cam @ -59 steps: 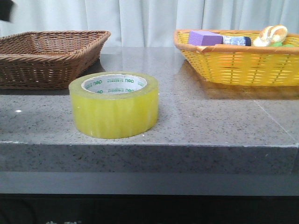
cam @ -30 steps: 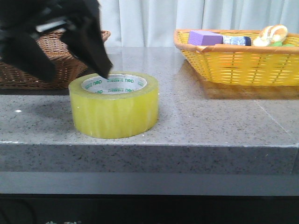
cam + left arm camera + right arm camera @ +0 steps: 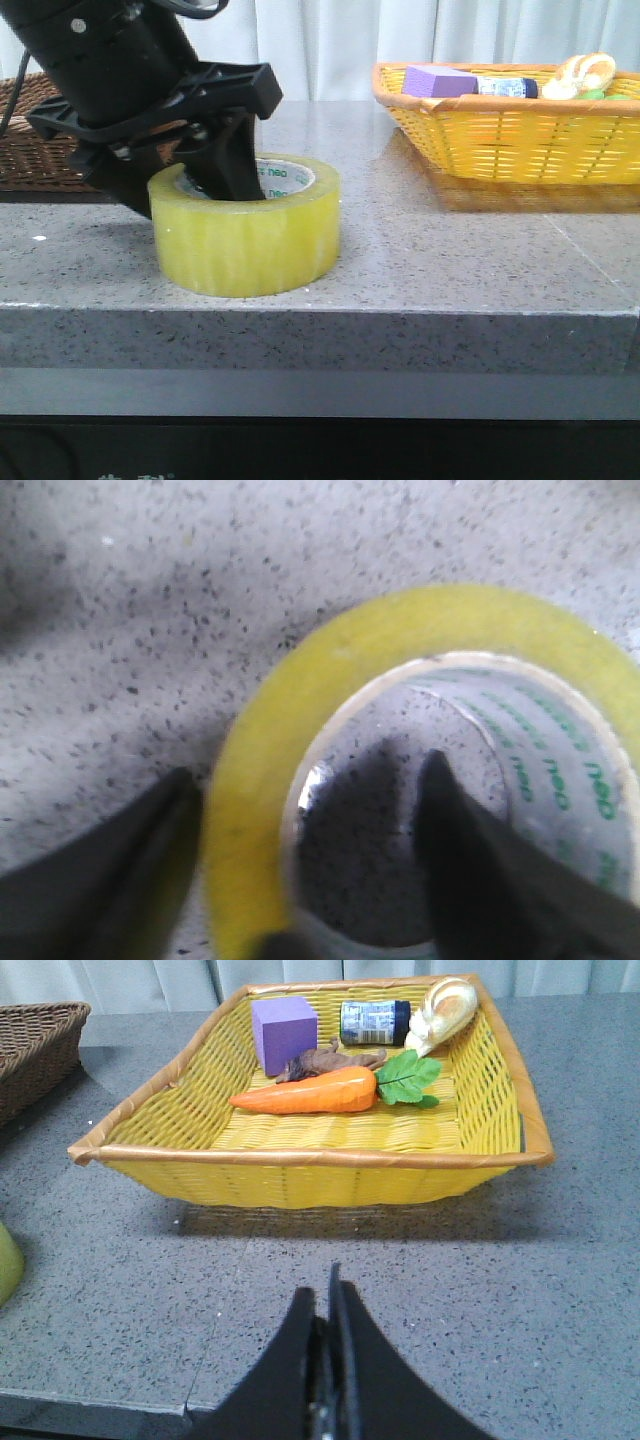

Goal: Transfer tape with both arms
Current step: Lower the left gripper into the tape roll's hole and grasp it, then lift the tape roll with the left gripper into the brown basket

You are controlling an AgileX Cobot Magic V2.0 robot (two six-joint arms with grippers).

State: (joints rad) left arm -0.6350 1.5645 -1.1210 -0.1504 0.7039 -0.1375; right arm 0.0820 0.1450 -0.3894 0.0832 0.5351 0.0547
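Note:
The tape [image 3: 245, 235], a wide yellow roll with a white core printed in green, lies flat on the grey stone table near its front edge. My left gripper [image 3: 190, 190] is open and straddles the roll's left wall, one finger inside the core, the other outside. The left wrist view shows the tape [image 3: 270, 770] between the fingers [image 3: 450, 840], with gaps on both sides. My right gripper [image 3: 325, 1295] is shut and empty above the table in front of the yellow basket; it is out of the front view.
A brown wicker basket [image 3: 30, 130] stands at the back left, behind my left arm. A yellow basket [image 3: 510, 130] at the back right [image 3: 320, 1170] holds a purple block [image 3: 283, 1032], a carrot [image 3: 310, 1092], a can and other items.
My left arm has come in from the upper left and descended onto the tape; its fingers now straddle the roll's left wall. The tape has not moved.

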